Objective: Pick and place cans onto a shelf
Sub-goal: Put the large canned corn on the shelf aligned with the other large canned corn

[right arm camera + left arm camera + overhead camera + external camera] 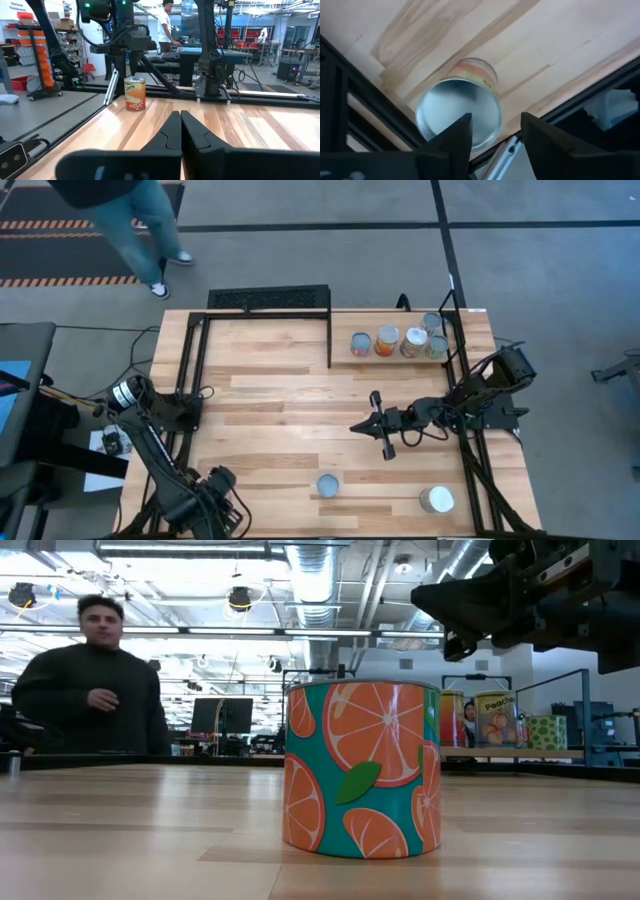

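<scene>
While my right gripper [362, 425] hangs above the middle of the wooden table [270, 405], its two fingers are pressed together with nothing between them, as the right wrist view [180, 131] makes plain. From table height only its dark underside [455, 605] enters at the upper corner, and the fingertips there are hard to make out.

My left gripper [495, 132] sits at the table's near left corner, fingers spread apart and empty. From overhead it is mostly hidden beneath its own arm, so its fingers cannot be read there. Just past those fingers stands a silver-topped can [459, 114]; only its lid and a sliver of orange-yellow label show.

Nearest my right gripper, on the near side of the table, stands the orange-slice can [362, 769], seen from above as a pale-blue top [328, 485]. A white-topped can [437, 500] stands well apart from it toward the right near corner; its label is hidden from above.

My right wrist camera shows a corn can [134, 93] upright near the table edge, with dark arm links behind it.

Five shelved cans [398, 342] stand grouped on the shelf [440, 315] at the far right; from table height one reads as peaches [496, 719], the others are partly hidden.

Beyond the table a person [95, 680] in a dark top stands, cut off overhead [140, 225].
</scene>
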`<action>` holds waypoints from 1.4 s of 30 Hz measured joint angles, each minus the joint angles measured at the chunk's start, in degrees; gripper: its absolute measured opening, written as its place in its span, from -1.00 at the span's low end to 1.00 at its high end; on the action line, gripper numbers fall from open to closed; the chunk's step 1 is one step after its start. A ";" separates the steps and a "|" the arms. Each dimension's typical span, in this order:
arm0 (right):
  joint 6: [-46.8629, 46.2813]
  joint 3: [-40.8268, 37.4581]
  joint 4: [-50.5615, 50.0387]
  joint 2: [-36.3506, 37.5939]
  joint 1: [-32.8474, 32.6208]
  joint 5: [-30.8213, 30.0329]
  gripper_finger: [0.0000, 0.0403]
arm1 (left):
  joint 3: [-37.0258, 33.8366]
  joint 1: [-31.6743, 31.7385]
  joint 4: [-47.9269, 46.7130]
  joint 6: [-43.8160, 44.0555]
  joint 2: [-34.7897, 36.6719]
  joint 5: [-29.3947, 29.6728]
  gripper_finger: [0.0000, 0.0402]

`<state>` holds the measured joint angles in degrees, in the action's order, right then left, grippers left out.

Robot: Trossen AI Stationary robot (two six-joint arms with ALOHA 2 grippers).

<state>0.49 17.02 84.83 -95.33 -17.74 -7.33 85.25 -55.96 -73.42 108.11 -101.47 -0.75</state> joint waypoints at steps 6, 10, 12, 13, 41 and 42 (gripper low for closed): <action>0.00 -0.02 -0.22 0.00 0.22 0.00 -0.95 | 0.00 -0.04 0.98 -1.20 -2.51 -0.89 -0.32; 0.00 -0.02 -0.36 -0.02 0.24 0.00 -0.96 | 0.12 -0.04 0.65 -2.18 -4.55 -1.50 -0.35; 0.00 -0.02 -0.36 -0.02 0.24 0.00 -0.95 | 0.45 -0.02 0.28 -2.46 -5.14 -1.85 -0.39; 0.00 -0.02 -0.36 -0.02 0.24 0.00 -0.95 | 0.42 -0.05 0.22 -2.60 -5.14 -1.84 -0.42; -0.02 -0.03 1.44 0.17 0.09 0.15 -0.96 | 0.13 23.21 1.18 -47.58 1.73 25.98 -1.00; -0.02 -0.04 1.45 0.17 0.09 0.15 -0.96 | 0.11 25.25 3.21 -52.01 1.73 25.86 -1.00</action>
<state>0.47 16.98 86.27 -95.15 -17.65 -7.18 85.36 -30.71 -70.21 56.10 -99.74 25.10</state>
